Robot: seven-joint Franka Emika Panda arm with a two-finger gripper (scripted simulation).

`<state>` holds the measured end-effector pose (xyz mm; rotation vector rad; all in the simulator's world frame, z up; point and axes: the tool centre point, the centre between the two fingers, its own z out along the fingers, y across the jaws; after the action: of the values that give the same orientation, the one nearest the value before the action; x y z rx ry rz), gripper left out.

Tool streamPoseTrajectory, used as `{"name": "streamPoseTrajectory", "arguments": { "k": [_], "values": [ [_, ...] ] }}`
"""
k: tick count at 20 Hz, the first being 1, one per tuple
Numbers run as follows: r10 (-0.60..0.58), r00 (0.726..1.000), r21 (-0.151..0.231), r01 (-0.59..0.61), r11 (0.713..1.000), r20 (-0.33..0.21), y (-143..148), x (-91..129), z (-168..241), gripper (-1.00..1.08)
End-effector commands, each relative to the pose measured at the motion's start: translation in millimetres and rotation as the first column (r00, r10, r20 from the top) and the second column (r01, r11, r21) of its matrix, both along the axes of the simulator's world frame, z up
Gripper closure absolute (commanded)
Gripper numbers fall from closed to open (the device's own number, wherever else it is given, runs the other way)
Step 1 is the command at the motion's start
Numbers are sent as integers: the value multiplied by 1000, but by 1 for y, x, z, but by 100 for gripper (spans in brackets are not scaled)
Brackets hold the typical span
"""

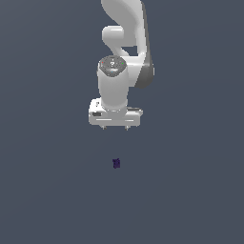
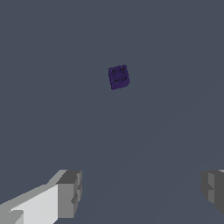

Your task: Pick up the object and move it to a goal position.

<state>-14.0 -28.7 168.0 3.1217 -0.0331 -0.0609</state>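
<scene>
The object is a tiny dark purple block (image 1: pixel 116 163) lying alone on the flat grey surface, below the arm in the exterior view. In the wrist view the block (image 2: pixel 118 77) shows several round studs on its top face. My white gripper (image 1: pixel 115 127) hangs above the surface, well short of the block, with only the short finger stubs showing under the hand. In the wrist view my gripper (image 2: pixel 142 192) is open and empty: one finger (image 2: pixel 70 194) and the other finger (image 2: pixel 214 187) stand wide apart, with the block ahead of them and not between them.
The plain dark grey surface (image 1: pixel 47 190) fills both views. The white arm (image 1: pixel 125 43) rises behind the gripper toward the top of the exterior view. No other objects or goal marker show.
</scene>
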Motion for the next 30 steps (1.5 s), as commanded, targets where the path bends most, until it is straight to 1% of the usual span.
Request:
{"name": "streamPoseTrajectory", "arguments": {
  "k": [1, 4, 11, 18, 24, 30],
  "values": [
    [0, 1000, 0, 0, 1000, 0, 0, 0, 0, -92],
    [7, 1000, -2, -7, 1000, 5, 4, 1, 1, -92],
    [51, 998, -11, -50, 999, 36, 25, 8, 11, -92],
    [56, 998, -11, -55, 998, 35, 24, 12, 8, -92],
    [81, 996, -8, -81, 997, 35, 22, 27, -4, -92],
    [125, 992, -3, -125, 992, 35, 17, 53, -27, -92]
  ]
}}
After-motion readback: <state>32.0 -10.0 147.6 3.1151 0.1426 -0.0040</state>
